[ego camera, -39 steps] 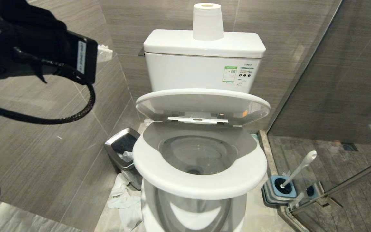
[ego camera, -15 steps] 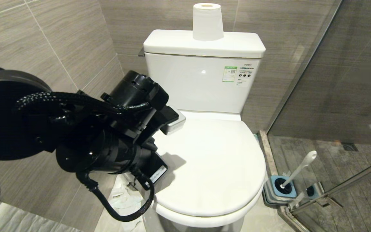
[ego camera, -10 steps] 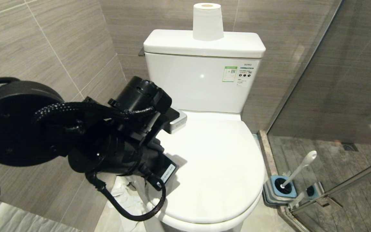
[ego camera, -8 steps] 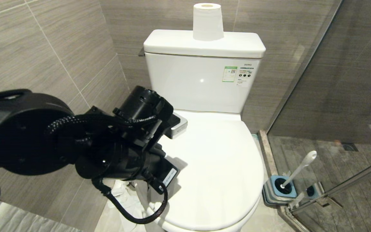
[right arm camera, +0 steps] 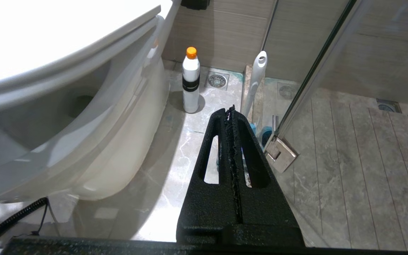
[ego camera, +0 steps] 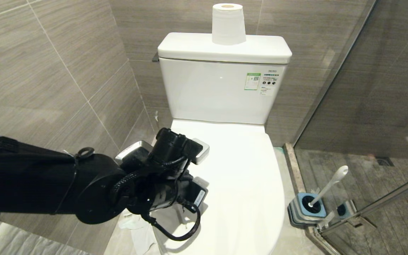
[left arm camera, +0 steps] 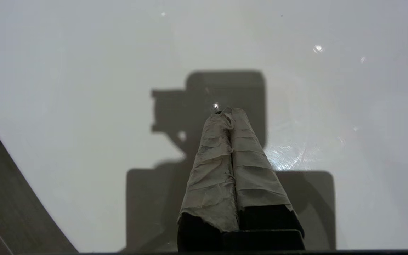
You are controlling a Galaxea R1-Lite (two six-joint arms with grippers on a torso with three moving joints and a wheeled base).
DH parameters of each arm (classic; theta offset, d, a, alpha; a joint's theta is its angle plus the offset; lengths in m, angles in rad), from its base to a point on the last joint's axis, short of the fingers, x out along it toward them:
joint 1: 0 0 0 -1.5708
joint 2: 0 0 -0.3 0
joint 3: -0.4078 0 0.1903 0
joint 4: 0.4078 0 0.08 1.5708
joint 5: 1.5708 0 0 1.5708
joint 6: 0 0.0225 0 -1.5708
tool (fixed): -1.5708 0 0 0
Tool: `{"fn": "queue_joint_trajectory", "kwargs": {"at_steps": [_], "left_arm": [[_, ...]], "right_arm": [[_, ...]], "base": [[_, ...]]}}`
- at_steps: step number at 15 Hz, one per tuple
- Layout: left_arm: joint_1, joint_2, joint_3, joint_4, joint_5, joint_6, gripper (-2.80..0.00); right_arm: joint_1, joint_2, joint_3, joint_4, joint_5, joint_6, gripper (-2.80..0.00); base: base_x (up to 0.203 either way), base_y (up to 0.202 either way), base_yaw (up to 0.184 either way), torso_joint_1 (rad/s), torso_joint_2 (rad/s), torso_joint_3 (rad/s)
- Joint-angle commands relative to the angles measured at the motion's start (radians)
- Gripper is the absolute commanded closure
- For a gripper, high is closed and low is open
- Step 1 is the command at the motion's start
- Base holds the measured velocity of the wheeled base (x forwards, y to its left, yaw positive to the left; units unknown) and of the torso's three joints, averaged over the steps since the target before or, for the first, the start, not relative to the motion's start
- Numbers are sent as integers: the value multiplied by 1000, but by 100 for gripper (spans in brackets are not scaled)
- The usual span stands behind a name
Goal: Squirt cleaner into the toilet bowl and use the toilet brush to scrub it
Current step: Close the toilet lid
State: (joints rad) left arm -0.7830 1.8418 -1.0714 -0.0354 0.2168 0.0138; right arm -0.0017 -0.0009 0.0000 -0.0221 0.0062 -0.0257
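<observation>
Overhead, the left gripper (ego camera: 186, 198) sits on the partly raised lid (ego camera: 239, 184) of the toilet bowl (ego camera: 166, 244); the toilet brush (ego camera: 326, 187) leans in its holder (ego camera: 305, 210) well off to the robot's right. Closer, the left wrist view shows taped fingers (left arm camera: 218, 159) pressed together, empty. Lastly, the right gripper (right arm camera: 231, 109), likewise pinched shut, is nearer the brush handle (right arm camera: 255, 81), which rises just beyond its tips.

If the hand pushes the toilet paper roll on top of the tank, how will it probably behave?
The toilet paper roll stands on end on the flat tank lid, so a low push probably slides it, and a high push may tip it. Once on its side, it would likely roll off. It looks soft and light, so it should dent when squeezed.
</observation>
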Motion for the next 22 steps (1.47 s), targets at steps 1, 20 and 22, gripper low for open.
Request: {"fn": "queue_joint_trajectory", "kwargs": {"at_steps": [1,20,22], "left_arm": [[4,43,8,-1,4,-20,0],[-5,185,126,-216,66,-117,0],[2,134,112,-209,68,-132,0]], "right_arm": [[0,-1,12,-1,0,0,0],[0,-1,12,-1,1,0,0],[0,-1,12,-1,0,0,0]], "base": [[0,0,0,0,0,0],[0,0,0,0,0,0],[0,0,0,0,0,0]]}}
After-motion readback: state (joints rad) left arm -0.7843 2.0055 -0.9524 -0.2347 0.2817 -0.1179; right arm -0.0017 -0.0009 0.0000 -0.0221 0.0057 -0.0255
